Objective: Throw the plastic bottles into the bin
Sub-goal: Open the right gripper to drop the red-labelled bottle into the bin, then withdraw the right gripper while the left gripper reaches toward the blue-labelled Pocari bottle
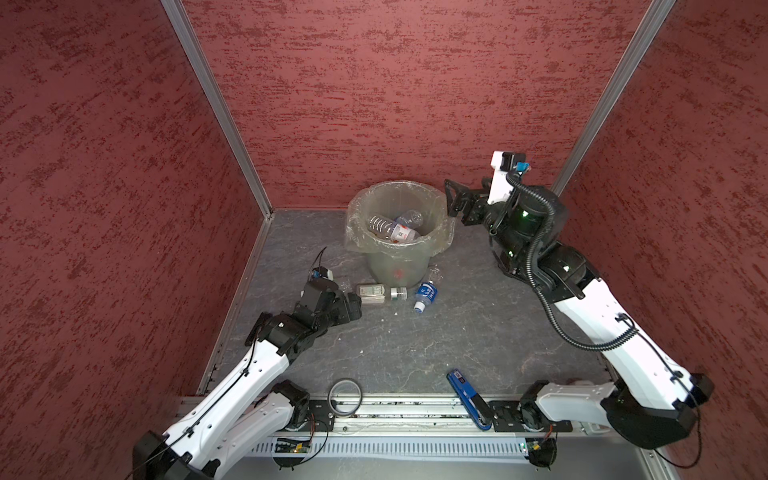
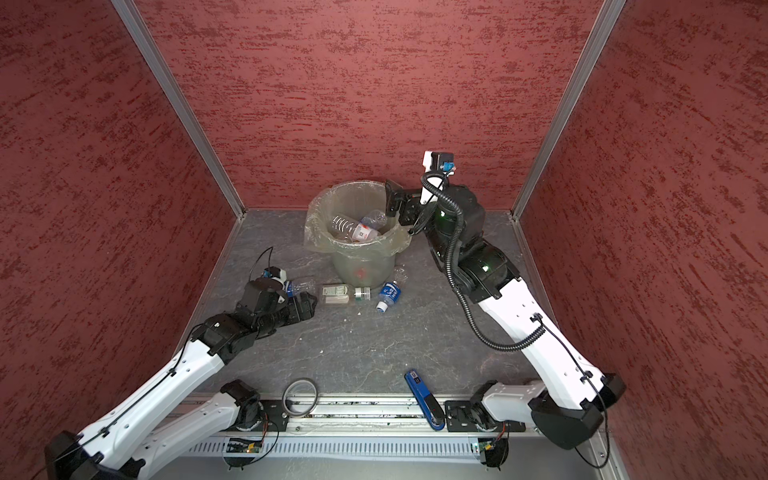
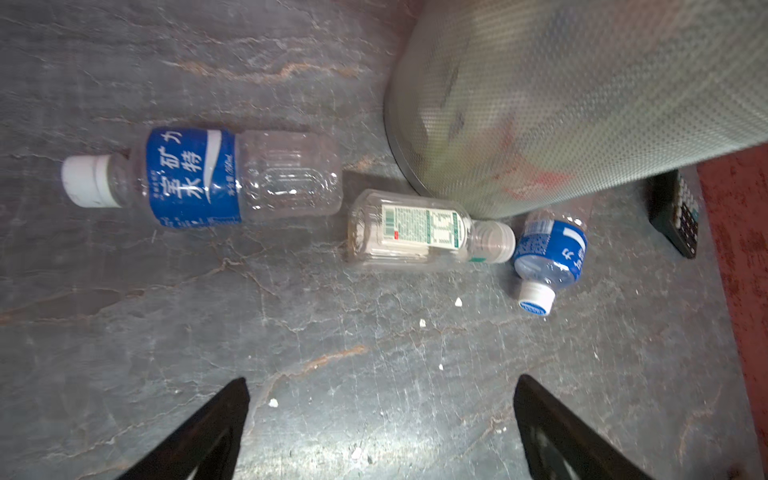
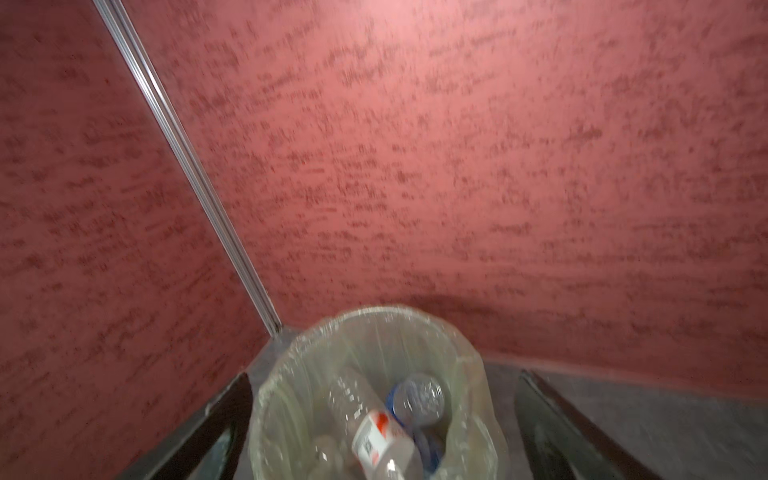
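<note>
Our left claw (image 3: 380, 386) gapes empty near three clear plastic bottles (image 3: 415, 228) lying at the foot of the round grey-green bag-lined bin (image 1: 395, 266). We judge them light, slick and crushable, best pinched mid-body. Our right claw (image 4: 384, 380), spread and empty, hangs at the rim above more bottles inside.

The grey marbled worktop (image 1: 415, 345) carried the bin (image 1: 395, 266), three plastic bottles (image 3: 409, 230) lying at its foot, a calculator (image 3: 677, 216), a blue tool (image 1: 463, 390) and a tape ring (image 1: 331, 400).
</note>
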`<act>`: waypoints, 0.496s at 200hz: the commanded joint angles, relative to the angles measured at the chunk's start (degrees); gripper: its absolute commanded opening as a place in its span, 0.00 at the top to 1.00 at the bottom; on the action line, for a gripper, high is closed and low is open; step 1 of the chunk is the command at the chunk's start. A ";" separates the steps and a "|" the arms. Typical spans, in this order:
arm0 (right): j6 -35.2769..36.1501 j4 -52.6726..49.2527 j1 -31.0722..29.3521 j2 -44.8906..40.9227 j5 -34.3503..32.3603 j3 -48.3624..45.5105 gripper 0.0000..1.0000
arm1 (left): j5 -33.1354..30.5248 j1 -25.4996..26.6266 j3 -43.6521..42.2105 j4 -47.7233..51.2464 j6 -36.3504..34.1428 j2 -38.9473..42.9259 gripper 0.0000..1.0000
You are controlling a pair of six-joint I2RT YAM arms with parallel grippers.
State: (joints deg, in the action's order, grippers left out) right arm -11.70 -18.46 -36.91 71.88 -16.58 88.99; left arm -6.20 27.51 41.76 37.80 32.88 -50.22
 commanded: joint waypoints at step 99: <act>-8.51 -5.86 0.08 -16.20 -0.30 -22.65 0.01 | 3.91 -19.34 8.57 -9.64 -1.18 -21.18 0.00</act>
State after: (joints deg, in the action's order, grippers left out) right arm -17.96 -22.46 -36.91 57.17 -17.63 68.58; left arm -6.44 12.19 49.74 33.89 31.16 -67.96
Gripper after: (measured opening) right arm 0.987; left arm 0.996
